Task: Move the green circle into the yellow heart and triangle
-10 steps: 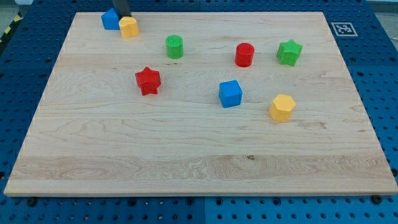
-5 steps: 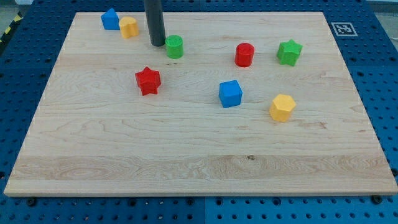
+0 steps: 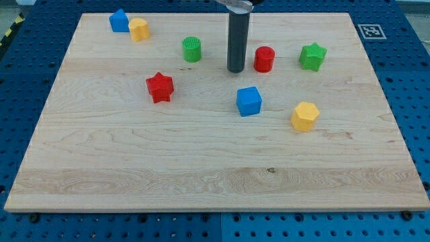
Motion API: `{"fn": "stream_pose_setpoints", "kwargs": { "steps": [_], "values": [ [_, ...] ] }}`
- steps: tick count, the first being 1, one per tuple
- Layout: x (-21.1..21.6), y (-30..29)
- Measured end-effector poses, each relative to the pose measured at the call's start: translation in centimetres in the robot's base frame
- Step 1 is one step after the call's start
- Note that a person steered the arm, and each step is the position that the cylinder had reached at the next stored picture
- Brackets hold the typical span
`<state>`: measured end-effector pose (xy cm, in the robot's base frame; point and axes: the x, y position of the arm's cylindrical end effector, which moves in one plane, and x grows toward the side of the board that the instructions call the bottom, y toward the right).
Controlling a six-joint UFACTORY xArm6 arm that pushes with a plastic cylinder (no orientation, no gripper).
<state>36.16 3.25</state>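
Observation:
The green circle (image 3: 192,49) stands on the wooden board in the upper middle. The yellow heart (image 3: 139,29) sits at the view's top left, touching the blue triangle-like block (image 3: 119,20) on its left. My tip (image 3: 236,70) rests on the board between the green circle and the red circle (image 3: 264,59), to the right of the green circle and just left of the red one, touching neither.
A red star (image 3: 160,87) lies below-left of the green circle. A blue cube (image 3: 248,101) sits below my tip. A yellow hexagon (image 3: 305,115) and a green star (image 3: 312,56) are on the right. The board's rim (image 3: 215,206) runs along the bottom.
My tip has moved from the top left, past the green circle's left side, to its right near the red circle. The green circle shifted slightly right and up.

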Motion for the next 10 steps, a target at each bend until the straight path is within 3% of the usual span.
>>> {"fn": "stream_pose_setpoints", "kwargs": {
  "steps": [2,4,10],
  "values": [
    [-0.5,-3.5],
    [-3.9,-4.5],
    [-8.6,-19.8]
  ]
}}
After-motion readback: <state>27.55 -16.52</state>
